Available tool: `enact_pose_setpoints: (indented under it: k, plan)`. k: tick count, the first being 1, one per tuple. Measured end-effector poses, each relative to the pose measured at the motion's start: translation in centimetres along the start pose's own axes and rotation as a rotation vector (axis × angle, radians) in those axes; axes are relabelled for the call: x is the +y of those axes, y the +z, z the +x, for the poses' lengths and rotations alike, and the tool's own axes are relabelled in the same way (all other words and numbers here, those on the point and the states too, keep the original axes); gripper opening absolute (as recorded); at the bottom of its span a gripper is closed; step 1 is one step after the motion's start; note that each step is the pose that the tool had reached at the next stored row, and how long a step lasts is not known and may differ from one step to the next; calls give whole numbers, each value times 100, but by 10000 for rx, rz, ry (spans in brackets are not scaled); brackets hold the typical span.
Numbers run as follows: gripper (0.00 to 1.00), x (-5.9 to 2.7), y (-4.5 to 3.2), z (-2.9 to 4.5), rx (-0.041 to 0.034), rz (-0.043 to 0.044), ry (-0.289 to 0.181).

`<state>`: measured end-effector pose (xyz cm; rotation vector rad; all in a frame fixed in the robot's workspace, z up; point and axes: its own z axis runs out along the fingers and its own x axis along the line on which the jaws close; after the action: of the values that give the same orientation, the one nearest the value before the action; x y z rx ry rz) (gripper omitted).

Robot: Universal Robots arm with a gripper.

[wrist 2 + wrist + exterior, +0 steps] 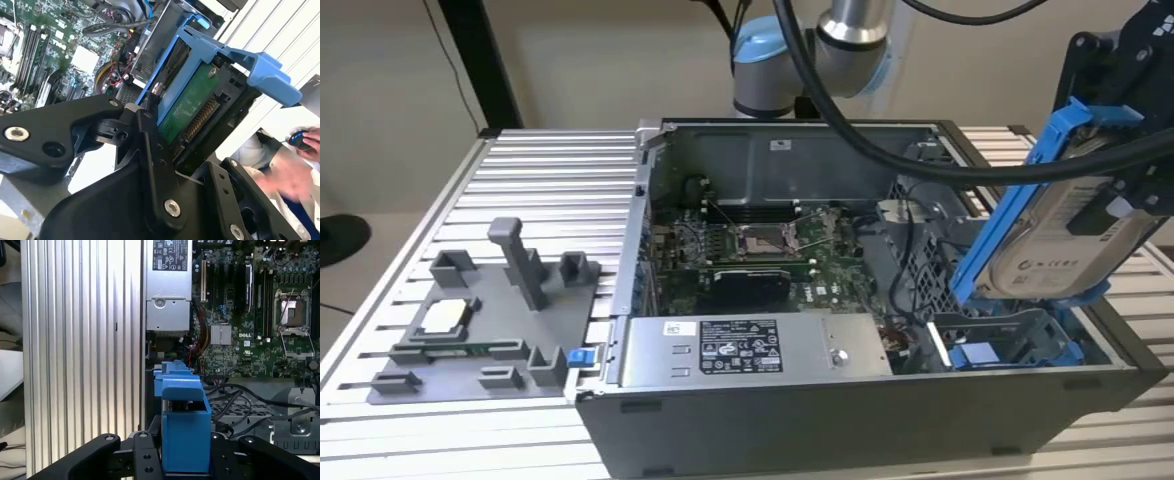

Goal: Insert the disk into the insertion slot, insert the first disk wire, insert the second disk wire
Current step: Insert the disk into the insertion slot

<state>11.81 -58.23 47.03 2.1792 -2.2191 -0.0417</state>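
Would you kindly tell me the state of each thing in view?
disk: held tilted, not yet in the slot.
hand: shut on the disk.
slot: empty.
case: open, side panel off.

in the exterior view we see a plain beige wall (587, 60) across the back, softly and evenly lit. a black upright post (478, 60) stands before it at the exterior view's left, and a thin dark cable (444, 80) hangs down just beside the post. below lies a table (547, 190) of ribbed silver metal slats. past its left edge we make out pale floor (344, 285) and a dark round shape (336, 240) we cannot identify. in the first wrist view the table's slats (75, 340) catch bright streaks of light.
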Motion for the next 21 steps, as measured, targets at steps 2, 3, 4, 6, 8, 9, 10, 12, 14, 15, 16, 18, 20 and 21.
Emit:
enact_pose_setpoints:
  k: [2, 3, 4, 6, 8, 9, 10, 12, 14, 15, 16, 18, 20, 21]
  plan:
    - [0, -2, 5, 0, 0, 0, 0]
    - [0, -2, 12, 0, -1, 0, 0]
    - [0, -2, 13, 0, -1, 0, 0]
    - [0, -2, 17, 0, -1, 0, 0]
    - [0, -2, 22, 0, -1, 0, 0]
    - [0, -3, 25, 0, -3, 0, 0]
    - [0, -3, 28, 1, -2, 0, 0]
    - [0, -3, 33, 0, -2, 0, 0]
    - [0, -3, 38, 0, -2, 0, 0]
    - [0, -3, 40, 0, -1, 0, 0]
    - [0, -3, 42, 0, 0, 0, 0]
    - [0, -3, 47, 0, 0, 0, 0]
    - [0, -4, 52, 0, 0, 0, 0]
    - [0, -4, 54, 0, 0, 0, 0]
